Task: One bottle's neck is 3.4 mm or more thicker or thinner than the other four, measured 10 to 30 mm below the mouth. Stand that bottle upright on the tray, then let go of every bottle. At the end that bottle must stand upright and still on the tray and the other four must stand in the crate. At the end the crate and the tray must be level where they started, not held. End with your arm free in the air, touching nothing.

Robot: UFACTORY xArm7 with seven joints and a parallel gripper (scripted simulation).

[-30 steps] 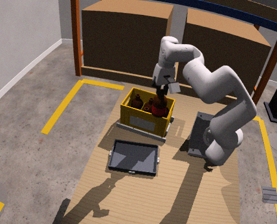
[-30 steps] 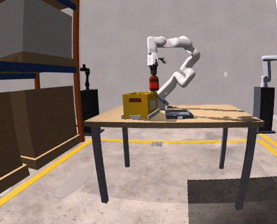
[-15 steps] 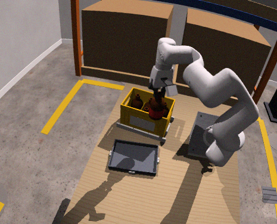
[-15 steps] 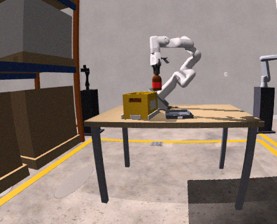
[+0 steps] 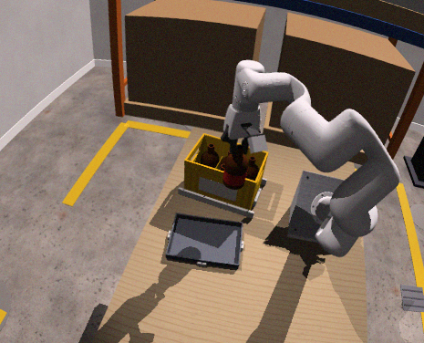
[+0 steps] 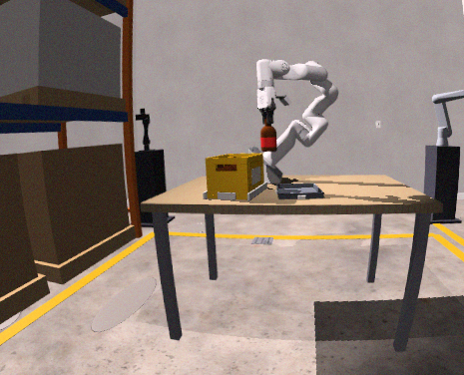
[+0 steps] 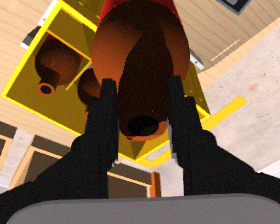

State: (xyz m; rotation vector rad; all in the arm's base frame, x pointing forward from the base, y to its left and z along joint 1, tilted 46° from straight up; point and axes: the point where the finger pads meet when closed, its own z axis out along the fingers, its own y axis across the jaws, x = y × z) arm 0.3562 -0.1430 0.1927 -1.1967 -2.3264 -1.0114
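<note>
Gripper (image 7: 143, 112) is clamped on the neck of a brown bottle with a red label band (image 6: 267, 139), fingers either side of the neck just under the mouth. The bottle hangs upright in the air, fully above the yellow crate (image 6: 233, 175), base higher than the crate's top rim in the exterior view. It sits over the crate's edge on the tray side, not touching the crate.

Top view: the same bottle (image 5: 233, 172) overlaps the crate's (image 5: 212, 182) near wall, gripper (image 5: 239, 147) straight above it, pointing down. Other brown bottles stand in the crate compartments: one (image 5: 209, 155) at the far left, one (image 5: 252, 168) to the right of the held bottle. Wrist view shows two bottle mouths in the crate below, one (image 7: 50, 70) at left, another partly hidden behind the left finger. Can't count the full remaining set from any view.

Dark grey tray (image 5: 205, 239) lies flat on the wooden table (image 5: 275, 292), just in front of the crate, near it but apart. Exterior view puts the tray (image 6: 301, 190) right of the crate. Nothing stands on its floor. The crate rests on a grey base plate (image 5: 212, 201) on the table.
</note>
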